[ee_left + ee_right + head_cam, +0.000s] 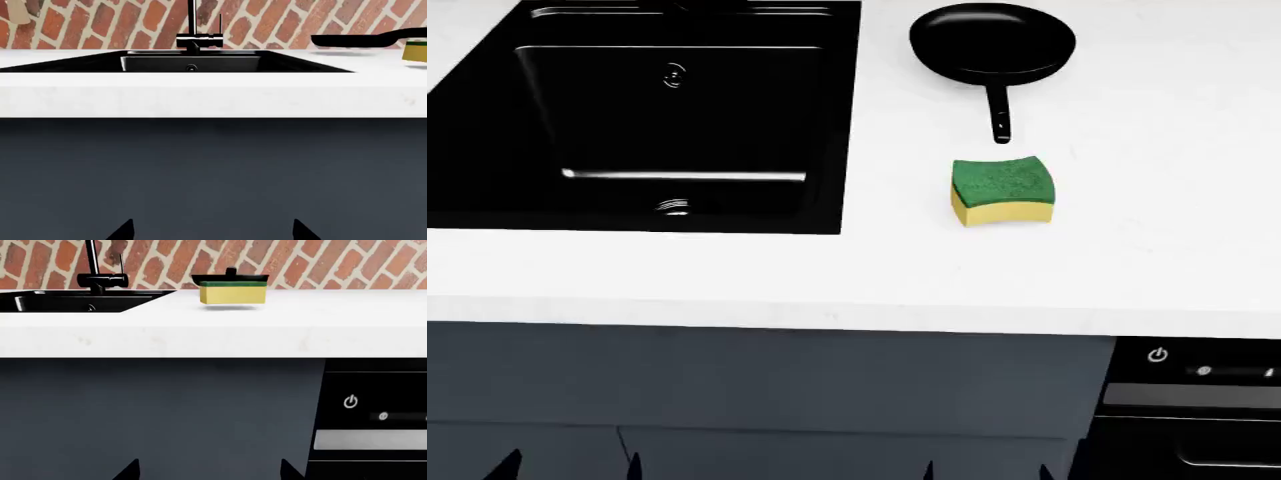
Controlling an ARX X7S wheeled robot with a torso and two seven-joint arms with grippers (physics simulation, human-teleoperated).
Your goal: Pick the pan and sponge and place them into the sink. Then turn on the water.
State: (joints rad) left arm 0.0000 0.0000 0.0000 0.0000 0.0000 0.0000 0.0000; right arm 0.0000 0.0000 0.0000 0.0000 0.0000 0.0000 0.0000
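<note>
I see both hands low before the dark cabinet [761, 390], fingers apart, holding nothing. Pan [993, 43] and sponge [1002, 191] sit on the bench [1148, 200] beside the sink [647, 120]; dishwasher panel [1194, 365] under the right edge.

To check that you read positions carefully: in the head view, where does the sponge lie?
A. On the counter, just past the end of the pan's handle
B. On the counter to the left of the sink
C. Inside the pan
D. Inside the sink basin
A: the sponge rests on the white counter, near the tip of the pan handle, right of the sink.
</note>
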